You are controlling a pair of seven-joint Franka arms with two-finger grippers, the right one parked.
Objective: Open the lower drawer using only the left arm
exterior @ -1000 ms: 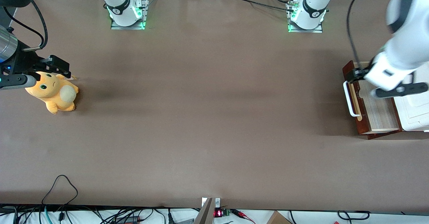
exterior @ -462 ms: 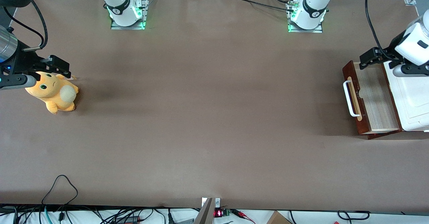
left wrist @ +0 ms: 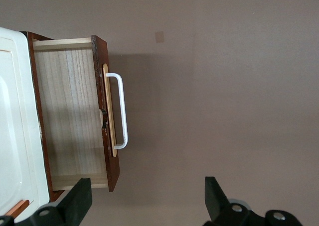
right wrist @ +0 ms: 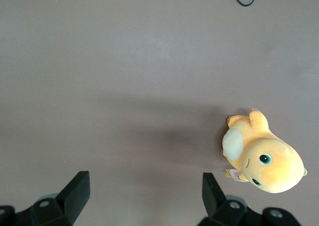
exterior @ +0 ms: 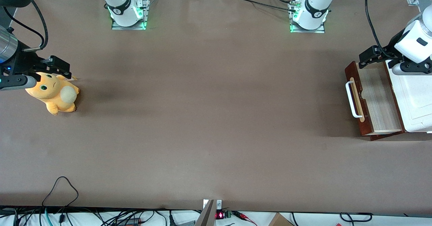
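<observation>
Fingers: two black fingers (left wrist: pixel 79 198), spread wide apart, nothing between them, touching nothing.
Gripper: one small black gripper (exterior: pixel 368 57) on the left arm (exterior: pixel 413 42); it hangs above the table just beside the lower drawer, at the corner of the drawer farther from the front camera, apart from the wood.
Left arm: one, glossy white casing with dark grey insets; a black cable (exterior: pixel 369 20) loops up from the wrist.
Lower drawer: one lower drawer (exterior: pixel 374 99), pulled out from the white cabinet at the working arm's end of the table; dark reddish-brown front, pale wood side walls, pale straight-grained wood floor inside, no contents seen.
Handle: one white U-shaped bar handle (left wrist: pixel 122 110), thin and round, fixed to a pale wood strip on the drawer front; free of the gripper.
Cabinet: one white cabinet (exterior: pixel 416 99), smooth top with a moulded recess, directly over the drawer's inner end.
Table: one table (exterior: pixel 209 118), matte brown covering.
Plush toy: one orange plush toy (exterior: pixel 54 92), soft, cream belly, green eyes, well apart from the drawer toward the parked arm's end.
</observation>
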